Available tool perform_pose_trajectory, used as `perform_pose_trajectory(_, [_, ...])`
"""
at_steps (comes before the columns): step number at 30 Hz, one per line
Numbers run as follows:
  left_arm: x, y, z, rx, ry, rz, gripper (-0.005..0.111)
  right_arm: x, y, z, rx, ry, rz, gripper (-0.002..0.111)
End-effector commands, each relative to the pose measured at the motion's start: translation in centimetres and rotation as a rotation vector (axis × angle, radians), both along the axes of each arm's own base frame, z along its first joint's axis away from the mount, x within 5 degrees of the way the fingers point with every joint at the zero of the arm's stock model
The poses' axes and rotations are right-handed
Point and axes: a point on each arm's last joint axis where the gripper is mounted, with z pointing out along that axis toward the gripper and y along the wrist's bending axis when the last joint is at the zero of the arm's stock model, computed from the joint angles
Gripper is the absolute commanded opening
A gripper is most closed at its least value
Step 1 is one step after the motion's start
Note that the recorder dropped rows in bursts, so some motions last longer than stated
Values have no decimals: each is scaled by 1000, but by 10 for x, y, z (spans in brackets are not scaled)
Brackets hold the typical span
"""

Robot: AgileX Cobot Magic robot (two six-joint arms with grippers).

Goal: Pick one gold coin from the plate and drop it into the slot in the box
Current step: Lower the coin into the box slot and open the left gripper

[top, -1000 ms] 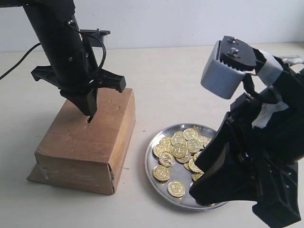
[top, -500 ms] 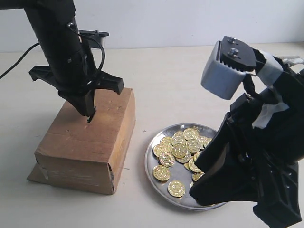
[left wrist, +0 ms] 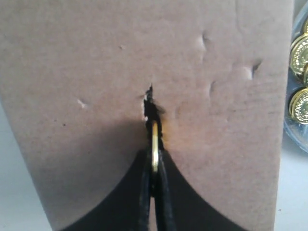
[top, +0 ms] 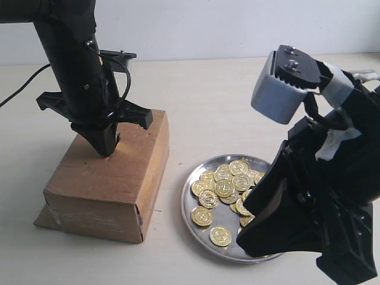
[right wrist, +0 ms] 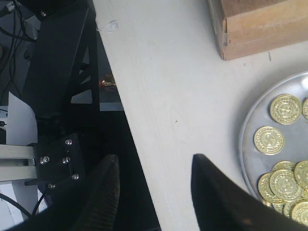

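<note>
The brown cardboard box (top: 110, 178) stands at the left, and its dark ragged slot (left wrist: 151, 107) cuts its top face. My left gripper (top: 107, 148) points straight down with its tips on the box top. It is shut on a gold coin (left wrist: 154, 146), held edge-on, whose far end sits in the slot. The shiny silver plate (top: 196, 224) lies right of the box with several gold coins (top: 224, 189) piled in it. My right gripper (right wrist: 153, 166) is open and empty near the table's front edge, beside the plate (right wrist: 250, 129).
A black cable (top: 21, 86) trails across the table behind the left arm. The right arm's bulk (top: 320, 196) covers the plate's right side. In the right wrist view the table edge (right wrist: 126, 115) drops off to a dark frame (right wrist: 57, 159) below.
My left gripper has come down over the box, bringing its tips onto the top face at the slot. The right arm has not moved.
</note>
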Motion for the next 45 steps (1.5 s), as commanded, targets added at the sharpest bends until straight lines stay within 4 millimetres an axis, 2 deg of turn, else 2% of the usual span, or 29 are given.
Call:
perform_pose_trajectory(1, [-1, 0, 0, -8, 5, -1, 0, -1, 0, 0, 9, -2, 6, 46])
perform_pose_trajectory(13, [-3, -5, 0, -58, 30, -30, 0, -1, 0, 0, 9, -3, 8, 46])
perform_pose_trajectory(39, [-2, -2, 0, -30, 13, -56, 0, -1, 0, 0, 9, -3, 8, 46])
perform_pose_trajectory(41, [-2, -2, 0, -33, 13, -64, 5, -1, 0, 0, 9, -3, 8, 46])
perform_pose_trajectory(45, [-2, -2, 0, -33, 13, -68, 22, -1, 0, 0, 9, -3, 8, 46])
